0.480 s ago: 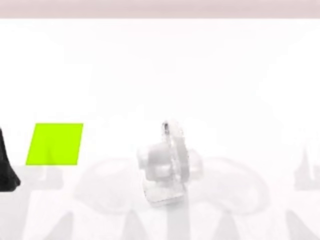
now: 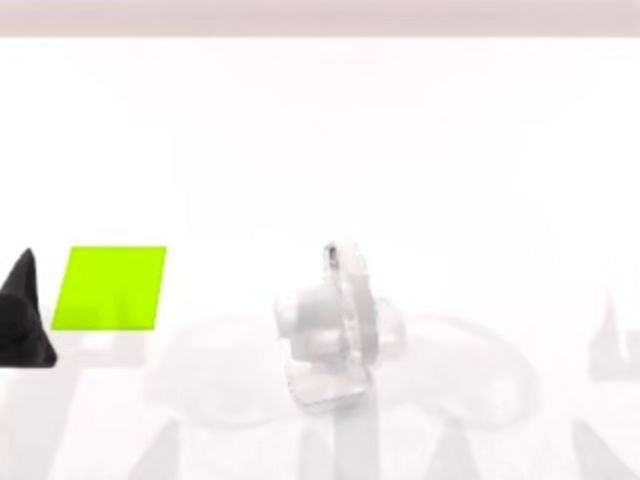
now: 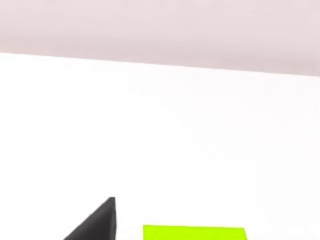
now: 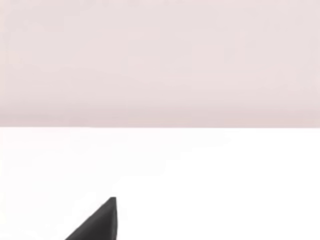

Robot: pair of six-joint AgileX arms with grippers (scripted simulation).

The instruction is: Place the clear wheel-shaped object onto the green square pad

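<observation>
The clear wheel-shaped object point(image 2: 330, 325) rests near the middle of the table, its thin round wheel on edge beside the chunky hub. The green square pad point(image 2: 110, 288) lies flat at the left, well apart from it. My left gripper point(image 2: 25, 315) shows as a dark pointed shape at the left edge, just left of the pad and touching nothing. In the left wrist view the same dark tip point(image 3: 97, 222) stands beside the pad's far edge point(image 3: 194, 233). My right gripper point(image 4: 100, 224) appears only as a dark tip over bare table in its own wrist view.
Pale grey shadows point(image 2: 470, 370) spread over the white tabletop near the front edge. The table's far edge point(image 2: 320, 38) meets a pinkish wall.
My left gripper has shifted a little to the right, closer to the green pad. The wheel object and the pad have not moved.
</observation>
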